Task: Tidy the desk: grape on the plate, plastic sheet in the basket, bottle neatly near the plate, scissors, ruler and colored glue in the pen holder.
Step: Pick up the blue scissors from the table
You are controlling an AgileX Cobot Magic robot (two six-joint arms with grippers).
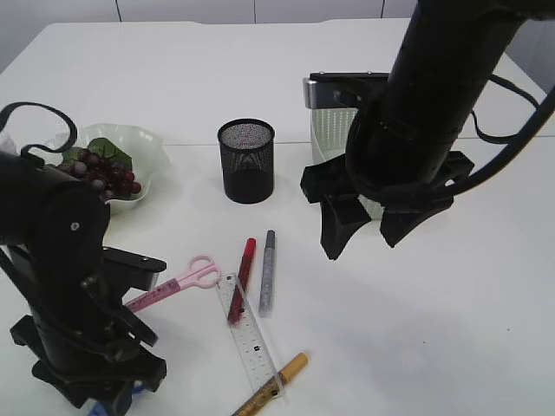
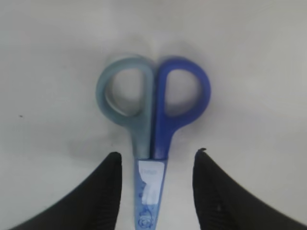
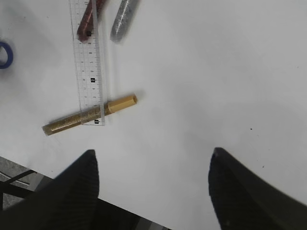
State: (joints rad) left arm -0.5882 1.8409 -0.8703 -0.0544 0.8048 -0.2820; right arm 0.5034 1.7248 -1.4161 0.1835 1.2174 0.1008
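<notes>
Two white tabletop point(image 1: 173, 78) slabs are seen butted along a seam; a pale wall stands behind. A black mesh pen holder point(image 1: 247, 160) is placed centrally, grapes point(image 1: 104, 173) on the white plate point(image 1: 143, 143) at left, a white basket point(image 1: 334, 130) behind the right arm. Pink scissors point(image 1: 178, 283), a clear ruler point(image 1: 249, 334) and three glue pens – red point(image 1: 242, 277), silver point(image 1: 267, 270), gold point(image 1: 270, 386) – are spread nearby. Left jaws stand apart astride blue-grey scissors point(image 2: 151, 139), not gripping; right jaws are held wide, empty.
</notes>
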